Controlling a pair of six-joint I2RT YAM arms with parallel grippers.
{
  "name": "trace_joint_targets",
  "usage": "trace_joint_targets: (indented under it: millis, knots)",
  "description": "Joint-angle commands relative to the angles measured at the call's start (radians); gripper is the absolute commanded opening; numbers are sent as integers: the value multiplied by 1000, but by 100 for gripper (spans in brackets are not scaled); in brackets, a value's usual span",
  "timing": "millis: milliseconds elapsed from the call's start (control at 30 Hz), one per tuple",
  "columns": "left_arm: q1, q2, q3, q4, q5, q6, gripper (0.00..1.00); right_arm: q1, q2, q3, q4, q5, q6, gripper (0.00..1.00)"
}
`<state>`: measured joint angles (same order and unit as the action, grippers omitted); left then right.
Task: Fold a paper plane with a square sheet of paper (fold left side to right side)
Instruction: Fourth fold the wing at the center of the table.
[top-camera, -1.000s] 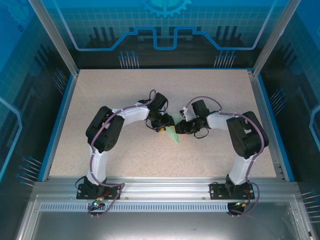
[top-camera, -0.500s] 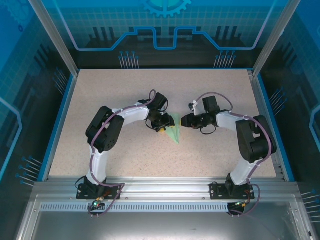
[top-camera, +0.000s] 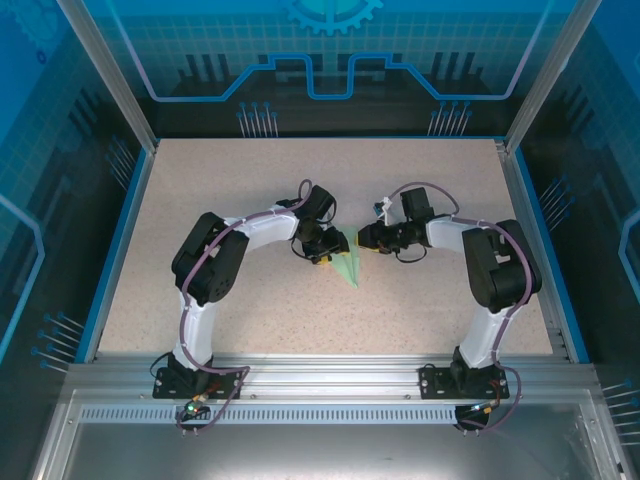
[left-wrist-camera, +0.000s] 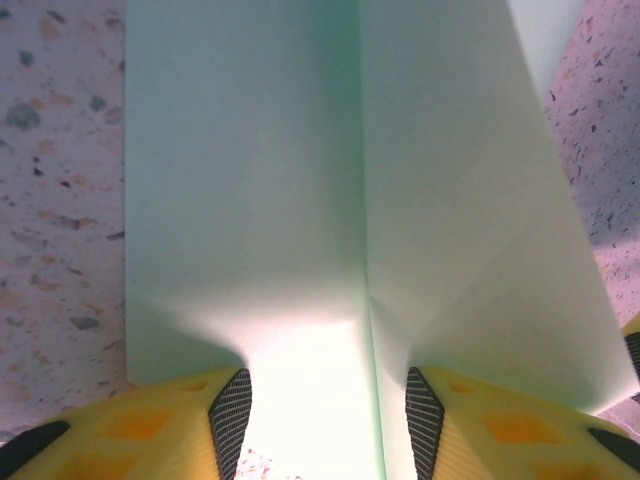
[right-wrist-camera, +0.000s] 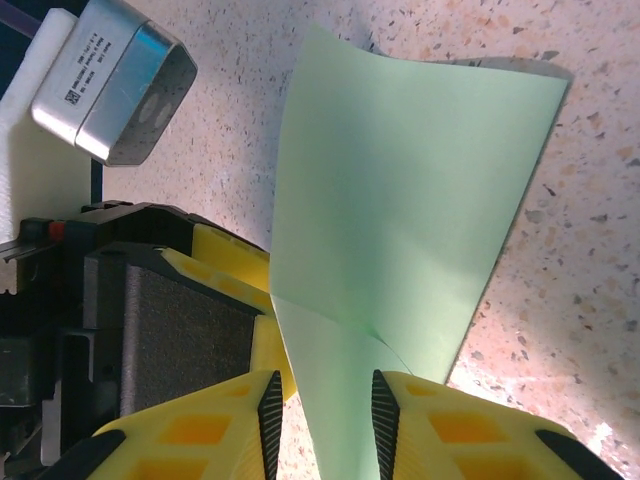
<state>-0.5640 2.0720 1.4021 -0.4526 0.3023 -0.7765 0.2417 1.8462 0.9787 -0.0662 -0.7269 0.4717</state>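
Note:
The square sheet of paper (top-camera: 348, 264) is pale mint green and lies mid-table, folded into a narrow pointed shape with its tip toward the near edge. In the left wrist view the paper (left-wrist-camera: 300, 200) shows a straight centre crease. It runs between the spread pads of my left gripper (left-wrist-camera: 327, 420), which stands open at the paper's left edge (top-camera: 327, 254). My right gripper (top-camera: 364, 240) sits at the upper right of the paper. In its own view the paper (right-wrist-camera: 400, 190) passes between the pads of the open right gripper (right-wrist-camera: 326, 430), which do not touch it. The left gripper's yellow fingers (right-wrist-camera: 225, 255) are close by.
The speckled beige table (top-camera: 250, 190) has a blue rim and metal frame posts at its far corners. Both arm bases are bolted to the aluminium rail (top-camera: 330, 375) at the near edge. The two wrists are close together over the paper.
My right arm swung its wrist away from the near side toward the back right, and now it sits at the paper's upper right. The left arm and the paper stayed put.

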Motion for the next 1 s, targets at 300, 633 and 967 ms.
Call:
trace_joint_targets:
  millis: [300,633,967]
  knots:
    - [-7,81,24,-70,-30,20,50,7,45,45,9,-52,25,34]
    - [-9,85,27,-72,-31,21,50,33,85,91,10,-60,50,34]
    - [-9,86,28,-72,-29,22,50,47,107,110,8,-54,57,34]
